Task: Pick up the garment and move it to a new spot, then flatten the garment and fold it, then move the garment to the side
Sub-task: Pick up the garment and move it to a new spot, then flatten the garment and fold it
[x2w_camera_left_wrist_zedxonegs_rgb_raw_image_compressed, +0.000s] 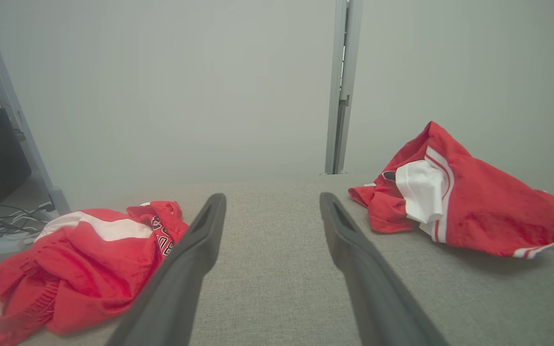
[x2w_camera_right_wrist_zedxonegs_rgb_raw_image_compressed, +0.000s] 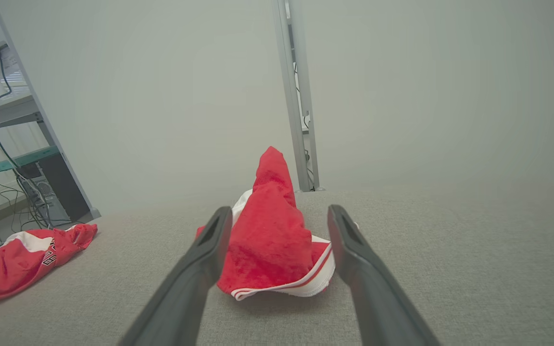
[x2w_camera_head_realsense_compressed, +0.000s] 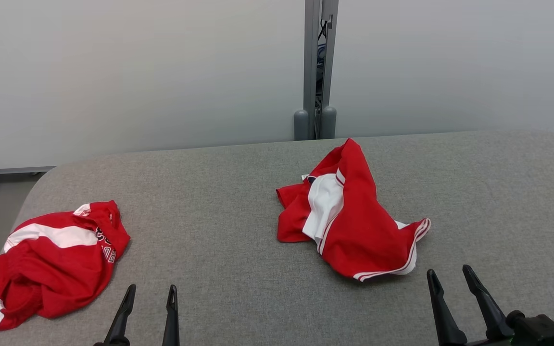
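Note:
A crumpled red garment with white panels and striped trim (x2w_camera_head_realsense_compressed: 358, 226) lies heaped on the grey cloth-covered table (x2w_camera_head_realsense_compressed: 219, 216), right of centre. A second red and white garment with lettering (x2w_camera_head_realsense_compressed: 51, 269) lies bunched at the table's left front corner. My left gripper (x2w_camera_head_realsense_compressed: 152, 288) is open above bare table, between the two heaps and touching neither. My right gripper (x2w_camera_head_realsense_compressed: 449, 270) is open just in front of the central garment's striped hem. In the right wrist view that garment (x2w_camera_right_wrist_zedxonegs_rgb_raw_image_compressed: 267, 235) sits beyond and between the open fingers (x2w_camera_right_wrist_zedxonegs_rgb_raw_image_compressed: 209, 259), apart from them. In the left wrist view, both garments (x2w_camera_left_wrist_zedxonegs_rgb_raw_image_compressed: 479, 206) (x2w_camera_left_wrist_zedxonegs_rgb_raw_image_compressed: 89, 259) flank the gripper (x2w_camera_left_wrist_zedxonegs_rgb_raw_image_compressed: 272, 197).
A pale wall with a grey metal post (x2w_camera_head_realsense_compressed: 316, 72) stands right behind the table's far edge. The table's rounded left corner (x2w_camera_head_realsense_compressed: 41, 178) drops to the floor. Shelving with cables (x2w_camera_right_wrist_zedxonegs_rgb_raw_image_compressed: 12, 158) stands off to the left.

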### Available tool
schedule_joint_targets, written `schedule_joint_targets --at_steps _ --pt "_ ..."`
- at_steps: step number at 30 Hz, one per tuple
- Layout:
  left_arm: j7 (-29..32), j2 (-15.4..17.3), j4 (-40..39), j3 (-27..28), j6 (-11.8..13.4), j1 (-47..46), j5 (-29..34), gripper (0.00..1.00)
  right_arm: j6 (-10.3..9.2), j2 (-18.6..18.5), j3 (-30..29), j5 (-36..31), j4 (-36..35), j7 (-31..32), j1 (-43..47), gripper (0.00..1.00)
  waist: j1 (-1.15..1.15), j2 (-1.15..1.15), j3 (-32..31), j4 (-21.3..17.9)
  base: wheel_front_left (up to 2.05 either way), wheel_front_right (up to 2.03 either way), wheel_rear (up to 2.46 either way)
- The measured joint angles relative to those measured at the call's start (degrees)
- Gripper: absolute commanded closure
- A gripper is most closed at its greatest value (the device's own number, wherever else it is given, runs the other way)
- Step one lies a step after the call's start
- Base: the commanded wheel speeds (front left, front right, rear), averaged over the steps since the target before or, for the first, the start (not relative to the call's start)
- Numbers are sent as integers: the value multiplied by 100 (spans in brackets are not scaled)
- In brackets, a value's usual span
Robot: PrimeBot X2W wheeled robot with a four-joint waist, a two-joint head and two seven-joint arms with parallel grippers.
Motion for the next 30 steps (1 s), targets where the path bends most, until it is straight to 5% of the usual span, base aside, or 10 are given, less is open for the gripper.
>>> schedule_joint_targets --at_steps 30 --pt "0 -25 205 -37 59 -105 30 0 -1 0 11 47 114 0 -94 0 0 0 47 -23 0 0 0"
